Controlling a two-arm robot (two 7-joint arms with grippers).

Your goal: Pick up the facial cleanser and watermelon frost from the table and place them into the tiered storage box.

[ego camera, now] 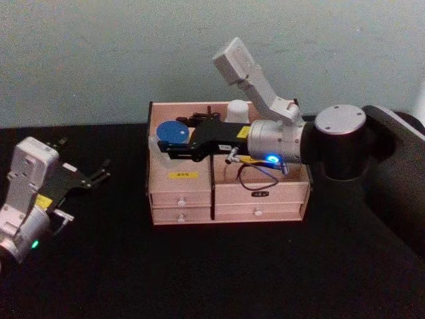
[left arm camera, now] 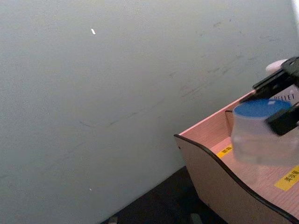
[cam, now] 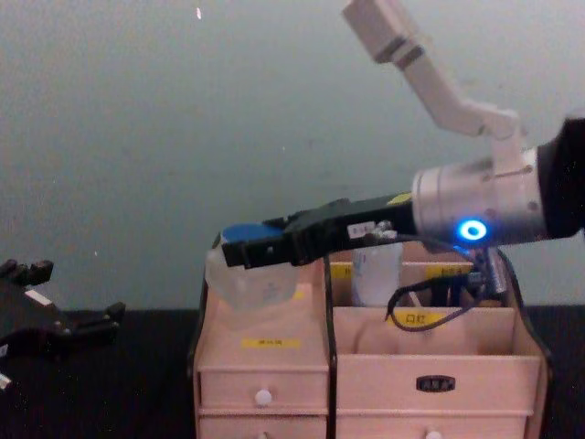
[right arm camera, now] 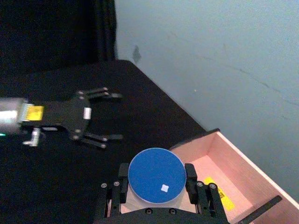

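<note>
Now right fingers [right arm camera: 190, 178] grip blue-lidded jar [right arm camera: 157, 175] above box [ego camera: 182, 187], white bottle [ego camera: 238, 109] near; left fingers [right arm camera: 103, 93] splayed.

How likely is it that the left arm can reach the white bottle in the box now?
Probably not: the right end effector, shut on the jar, lies over the box between it and the bottle. The left end effector hangs open beside the box.

Black counter [ego camera: 219, 272] spans foreground, matte, bare at front. Pale blue-grey wall [ego camera: 119, 60] rises straight behind it, meeting its back edge. Small white fleck [left arm camera: 93, 31] high on wall. Faint dark scuff lines [left arm camera: 196, 88] run slantwise across paint. Dark smudge [right arm camera: 136, 52] low on wall, near counter's far corner. Black drape [right arm camera: 105, 28] hangs in folds beside that corner.
</note>
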